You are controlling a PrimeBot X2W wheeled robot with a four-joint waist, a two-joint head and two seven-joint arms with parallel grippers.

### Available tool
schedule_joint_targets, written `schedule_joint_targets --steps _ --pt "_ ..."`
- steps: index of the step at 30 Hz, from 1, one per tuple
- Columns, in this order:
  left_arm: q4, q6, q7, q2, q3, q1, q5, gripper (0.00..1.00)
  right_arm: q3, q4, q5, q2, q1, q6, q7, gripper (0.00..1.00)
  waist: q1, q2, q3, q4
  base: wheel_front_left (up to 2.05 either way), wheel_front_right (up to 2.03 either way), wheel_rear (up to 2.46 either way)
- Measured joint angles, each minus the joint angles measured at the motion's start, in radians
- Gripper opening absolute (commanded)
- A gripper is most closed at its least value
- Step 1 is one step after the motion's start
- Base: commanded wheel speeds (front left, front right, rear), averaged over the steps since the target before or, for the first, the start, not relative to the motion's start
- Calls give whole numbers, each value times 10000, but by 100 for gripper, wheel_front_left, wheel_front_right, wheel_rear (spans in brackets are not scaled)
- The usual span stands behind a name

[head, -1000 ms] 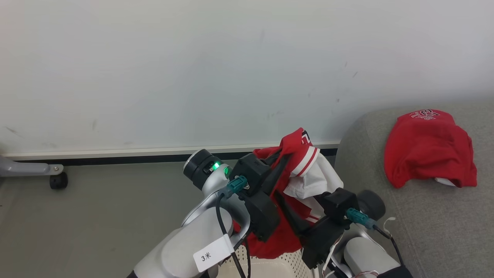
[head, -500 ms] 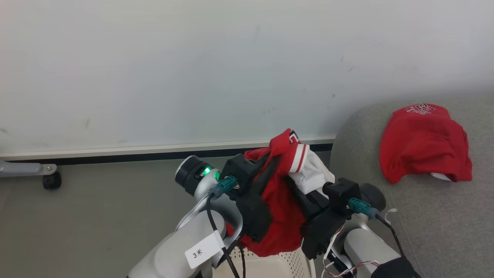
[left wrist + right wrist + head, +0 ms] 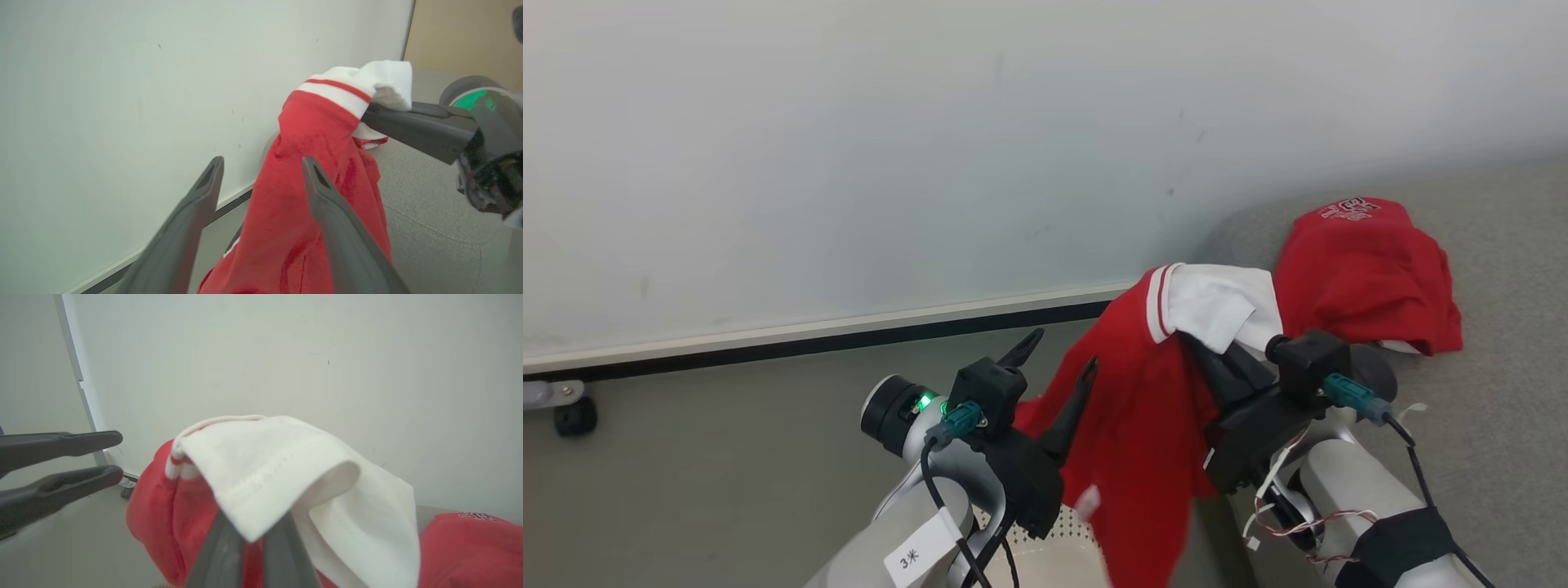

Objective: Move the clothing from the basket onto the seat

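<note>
Forearms in pale grey rise from the bottom edge of the head view, both angled up toward the wall [image 3: 849, 147]. The left gripper [image 3: 1058, 357] points up and a little toward the other arm. Its two dark fingers [image 3: 196, 212] are spread wide with nothing between them. The held garment [image 3: 1135, 425] hangs just beyond the finger nearer the right arm; whether cloth and finger touch cannot be told. The right gripper [image 3: 1217, 353] sits higher, its fingers pinched together on that garment's white panel, which folds over their tips and hides them. From this grip the red body, edged with a red-and-white striped band, drops down between the two grippers.

Past the right gripper's fingertips, the second garment [image 3: 1364, 278] lies crumpled on the sofa [image 3: 1486, 425]. Behind the left gripper's fingers, under its wrist, a perforated cream patch of the basket [image 3: 1063, 531] shows at the frame's bottom edge.

A paper tag [image 3: 915, 557] tied to the left forearm reads "3" followed by a mark like "米". White-and-dark lettering sits at the far edge of the second garment, upside down and too small to read. A green light [image 3: 925, 401] glows on the left wrist ring.
</note>
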State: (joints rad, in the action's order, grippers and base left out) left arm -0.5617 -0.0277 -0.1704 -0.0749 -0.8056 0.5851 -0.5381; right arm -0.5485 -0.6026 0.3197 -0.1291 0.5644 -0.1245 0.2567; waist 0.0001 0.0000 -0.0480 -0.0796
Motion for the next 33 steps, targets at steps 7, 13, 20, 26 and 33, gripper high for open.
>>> schedule_joint_targets --steps 7,13,20,26,33 --pt "8 0 -184 -48 0 -317 -61 100 211 366 -33 -439 -24 0 0 0 0 0 0 -538 0 0 0" --pt "58 0 -339 -111 -19 -669 -61 100 288 725 -169 -796 -75 2 0 0 0 0 -7 -1107 0 0 0" --pt "207 -88 -483 -113 -6 -919 -61 100 401 1241 -337 -1189 -210 27 0 0 0 0 -3 -1925 0 0 0" --pt "291 -165 -529 -88 19 -988 -63 100 518 1576 -468 -1467 -214 46 0 0 0 0 26 -2550 0 0 0" --pt "349 -209 -608 44 -6 -1000 -63 100 692 1950 -477 -1891 -214 46 0 0 -1 0 146 -3281 0 0 0"
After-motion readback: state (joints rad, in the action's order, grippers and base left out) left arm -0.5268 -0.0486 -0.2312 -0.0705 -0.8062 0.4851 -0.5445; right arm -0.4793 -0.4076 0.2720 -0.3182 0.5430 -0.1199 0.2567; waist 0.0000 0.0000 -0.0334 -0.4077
